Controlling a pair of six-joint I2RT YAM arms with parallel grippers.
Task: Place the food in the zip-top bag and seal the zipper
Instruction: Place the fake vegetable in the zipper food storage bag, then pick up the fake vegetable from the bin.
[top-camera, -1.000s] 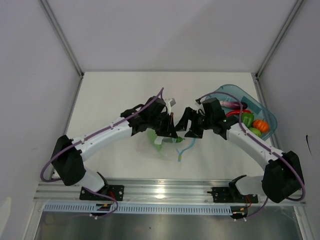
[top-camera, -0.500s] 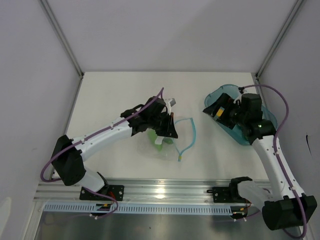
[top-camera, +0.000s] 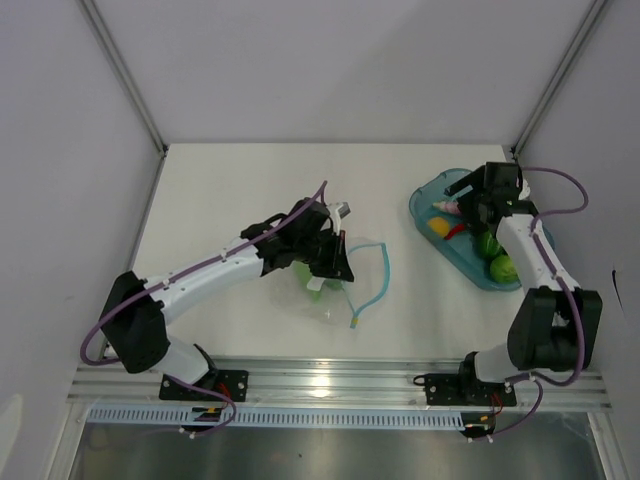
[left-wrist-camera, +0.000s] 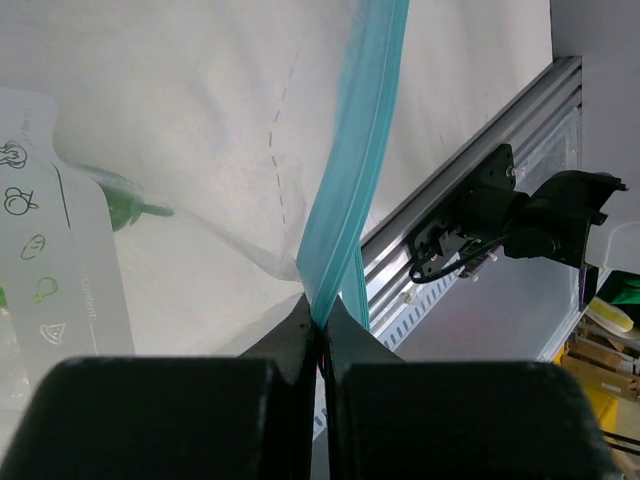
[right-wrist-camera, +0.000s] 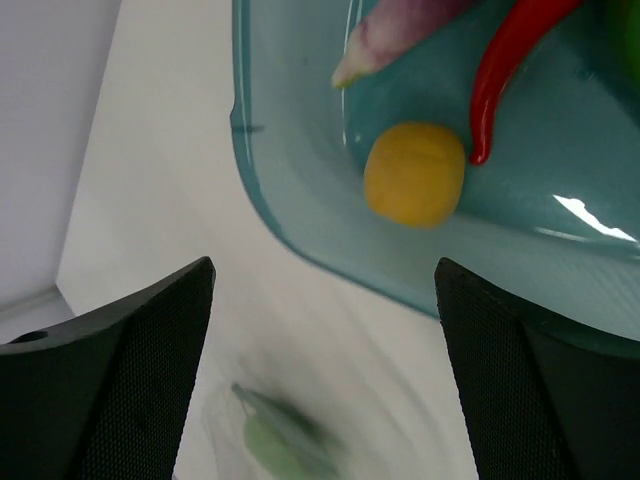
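Food (top-camera: 497, 262): mostly lying in the teal tray (top-camera: 428, 195) at upper right of the overhead frame, with lemon (right-wrist-camera: 414, 187), eggplant tip (right-wrist-camera: 395, 35) and red pepper (right-wrist-camera: 512, 70) showing just beyond the right jaws. Having swung those jaws away from the zip-top bag (top-camera: 328, 295) within the last second, now hanging them apart and empty over the tray. Clamping the zipper (left-wrist-camera: 348, 170) tight between the left jaws, holding the bag at lower centre on the counter (top-camera: 220, 190), one green piece (left-wrist-camera: 125, 208) already inside. Probably going for the next piece; leaving the sealing for later.
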